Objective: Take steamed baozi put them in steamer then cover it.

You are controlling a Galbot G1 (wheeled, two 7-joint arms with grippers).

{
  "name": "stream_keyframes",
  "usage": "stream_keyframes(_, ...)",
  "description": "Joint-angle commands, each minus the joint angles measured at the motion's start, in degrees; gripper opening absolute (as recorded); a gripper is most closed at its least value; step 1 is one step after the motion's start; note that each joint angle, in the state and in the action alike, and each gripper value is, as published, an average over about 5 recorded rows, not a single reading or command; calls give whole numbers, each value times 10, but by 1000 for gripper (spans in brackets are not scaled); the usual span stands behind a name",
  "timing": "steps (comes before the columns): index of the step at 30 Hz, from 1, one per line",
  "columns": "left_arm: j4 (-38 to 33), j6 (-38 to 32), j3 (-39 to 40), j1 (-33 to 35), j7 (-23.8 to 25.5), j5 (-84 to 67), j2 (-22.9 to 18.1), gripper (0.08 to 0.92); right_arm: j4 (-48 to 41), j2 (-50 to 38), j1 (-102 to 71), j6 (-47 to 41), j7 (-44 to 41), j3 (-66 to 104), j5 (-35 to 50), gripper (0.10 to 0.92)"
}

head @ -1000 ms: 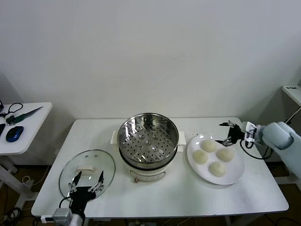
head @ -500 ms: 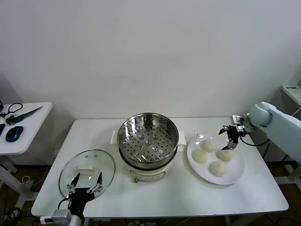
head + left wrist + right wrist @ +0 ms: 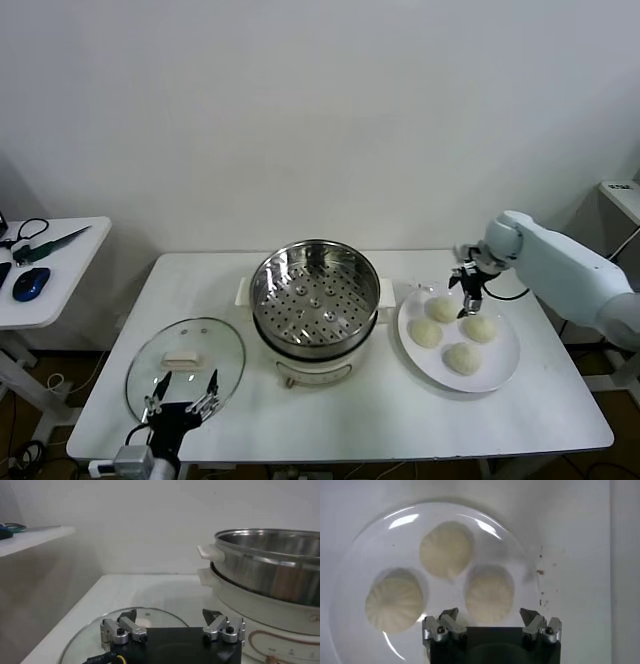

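A: Glass first: the cover [image 3: 185, 366] lies flat on the bench [image 3: 340, 420] at far left, and the left end effector [image 3: 182, 392] hovers at its near edge, fingers apart. Its white handle looks the sensible hold; the pane seems slick and breakable.

B: And the steamer [image 3: 315, 294]?

A: Centre, empty. On the plate [image 3: 505, 369] to the right sit four baozi [image 3: 443, 309]. The right end effector [image 3: 466, 291] hangs over them, spread wide, holding nothing. They look soft and light, so pinch gently across the sides.
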Motion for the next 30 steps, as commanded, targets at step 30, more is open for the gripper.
stream_keyframes(30,-11,-2,9,11,-11,3,-2,823,236,-3,385,90,-6,-299,215,626)
